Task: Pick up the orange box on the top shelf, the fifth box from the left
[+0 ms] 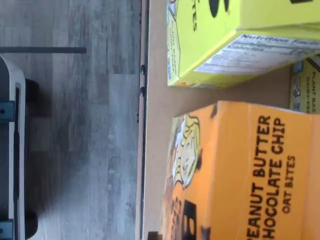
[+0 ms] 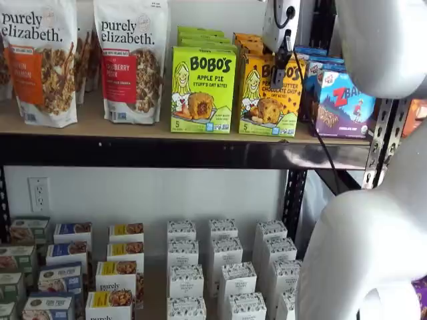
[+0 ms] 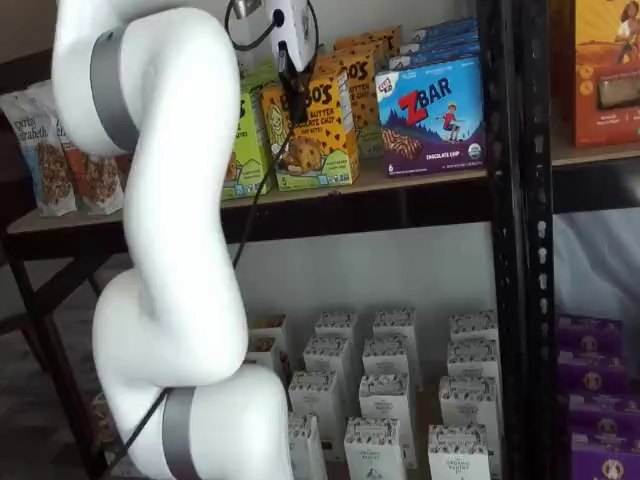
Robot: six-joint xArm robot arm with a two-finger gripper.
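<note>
The orange box [image 2: 267, 100] stands on the top shelf [image 2: 133, 127] between a lime-green BOBO'S Apple Pie box [image 2: 203, 90] and a blue-purple ZBar box [image 2: 343, 103]. It also shows in a shelf view [image 3: 318, 135] and fills much of the wrist view [image 1: 250, 175], with "Peanut Butter Chocolate Chip" readable. My gripper [image 2: 283, 73] hangs from the top edge just in front of the orange box's upper face; it also shows in a shelf view [image 3: 298, 105]. Only a thin black finger shape shows. I cannot tell if it is open or shut.
Granola bags [image 2: 130, 60] stand at the shelf's left. More orange boxes are stacked behind the front one. A black upright [image 3: 515, 200] stands right of the ZBar box. Small white boxes [image 2: 223, 267] fill the lower shelf. The white arm [image 3: 170, 250] stands before the shelves.
</note>
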